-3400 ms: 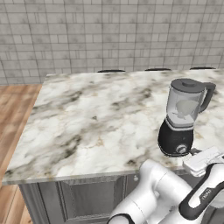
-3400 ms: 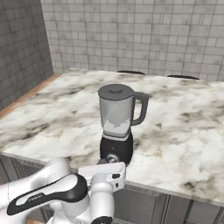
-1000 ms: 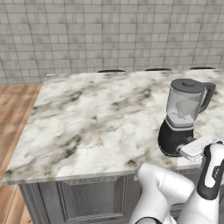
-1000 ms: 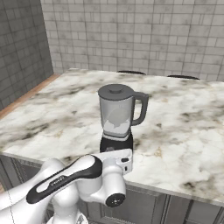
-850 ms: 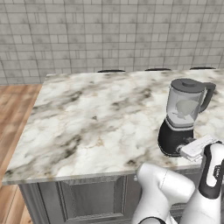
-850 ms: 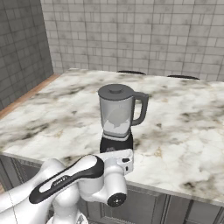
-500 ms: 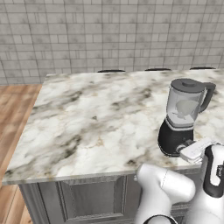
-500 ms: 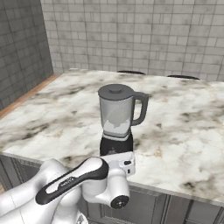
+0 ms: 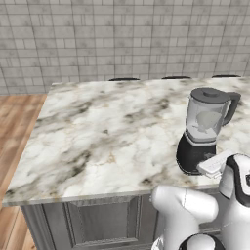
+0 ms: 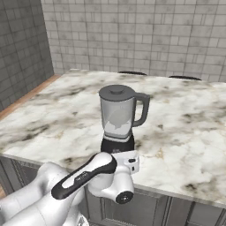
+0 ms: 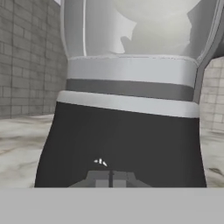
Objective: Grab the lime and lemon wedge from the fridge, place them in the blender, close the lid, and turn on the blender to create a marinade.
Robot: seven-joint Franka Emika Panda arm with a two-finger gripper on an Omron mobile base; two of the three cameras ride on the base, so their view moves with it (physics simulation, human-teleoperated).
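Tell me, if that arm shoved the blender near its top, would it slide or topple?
Probably topple rather than slide. The blender is tall, with its jar perched on a black base, so it looks top-heavy. The handle juts sideways, so a push there might also twist it. The polished counter looks slick, so a low push would likelier slide it.

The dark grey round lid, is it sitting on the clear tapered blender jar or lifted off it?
Touching. The right base view shows the dark grey round lid seated flush on the clear tapered blender jar's rim, no gap; the left base view agrees.
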